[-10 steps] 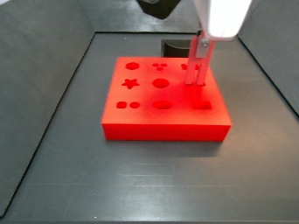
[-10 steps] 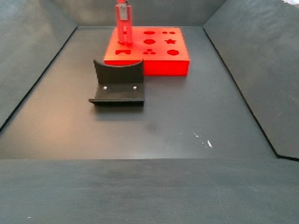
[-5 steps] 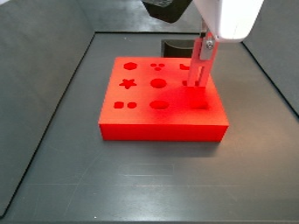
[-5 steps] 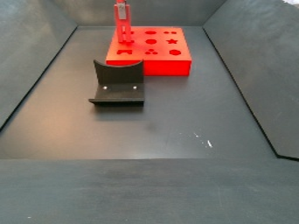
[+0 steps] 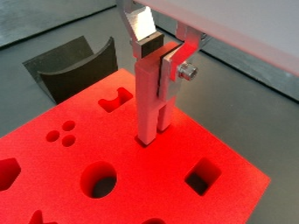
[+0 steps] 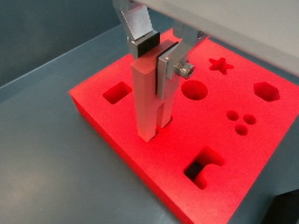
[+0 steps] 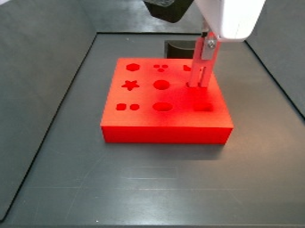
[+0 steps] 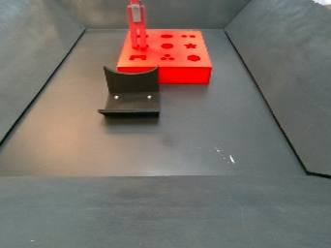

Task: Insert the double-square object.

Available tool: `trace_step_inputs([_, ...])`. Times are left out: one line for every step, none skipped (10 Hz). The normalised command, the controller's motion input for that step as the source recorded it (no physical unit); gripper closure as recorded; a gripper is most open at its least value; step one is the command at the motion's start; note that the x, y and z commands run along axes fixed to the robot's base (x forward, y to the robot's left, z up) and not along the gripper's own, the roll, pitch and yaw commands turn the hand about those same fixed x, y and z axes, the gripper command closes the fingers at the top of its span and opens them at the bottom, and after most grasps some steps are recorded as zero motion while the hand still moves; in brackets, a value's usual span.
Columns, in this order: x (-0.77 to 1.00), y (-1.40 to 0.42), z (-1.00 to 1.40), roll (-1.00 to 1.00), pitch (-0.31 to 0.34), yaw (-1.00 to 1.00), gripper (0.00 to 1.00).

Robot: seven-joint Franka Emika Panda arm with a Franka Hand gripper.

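The double-square object (image 5: 152, 101) is a long thin red peg. It stands upright with its lower end on the top of the big red block (image 5: 70, 166). I cannot tell how deep it sits in a hole. My gripper (image 5: 158, 51) is above the block, shut on the peg's upper end, with a dark pad on one side and a silver plate on the other. Both also show in a wrist view, with the peg (image 6: 149, 101) in the gripper (image 6: 158, 57). In both side views the peg (image 7: 202, 67) (image 8: 135, 29) stands near one edge of the block (image 7: 161, 125) (image 8: 181, 70).
The dark fixture (image 8: 130, 92) stands on the grey floor beside the block, and shows in a wrist view (image 5: 76, 66). The block has several shaped holes, among them a star (image 7: 132, 85) and a circle (image 7: 163, 85). Dark walls ring the floor.
The peg stood upright half a second ago and still stands upright at the same spot on the block. The gripper has stayed shut on it.
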Motion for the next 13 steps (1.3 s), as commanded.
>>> trace_step_inputs([-0.17,0.0,-0.01,-0.02,-0.016,-0.08,1.0])
trace_step_inputs([-0.16,0.0,-0.01,-0.01,-0.019,-0.06,1.0])
trace_step_inputs([-0.01,0.0,-0.09,0.0,-0.004,0.0,1.0])
trace_step_inputs([0.21,0.0,-0.35,0.0,0.0,0.0,1.0])
trace_step_inputs([0.19,0.0,-0.54,0.01,0.0,0.0,1.0])
trace_step_inputs([0.24,0.0,-0.65,0.01,0.0,0.0,1.0])
trace_step_inputs([0.24,0.0,-0.64,0.01,0.0,0.0,1.0])
trace_step_inputs([0.0,0.0,-0.5,0.08,0.0,0.0,1.0])
trace_step_inputs([-0.01,0.0,-0.44,0.13,0.0,-0.01,1.0])
trace_step_inputs([-0.09,0.0,-0.39,0.16,0.011,-0.04,1.0])
trace_step_inputs([-0.02,0.0,-0.26,0.14,0.023,-0.03,1.0])
trace_step_inputs([0.0,0.0,0.0,0.0,0.0,0.0,1.0])
trace_step_inputs([0.0,0.0,0.0,0.0,0.0,0.0,1.0])
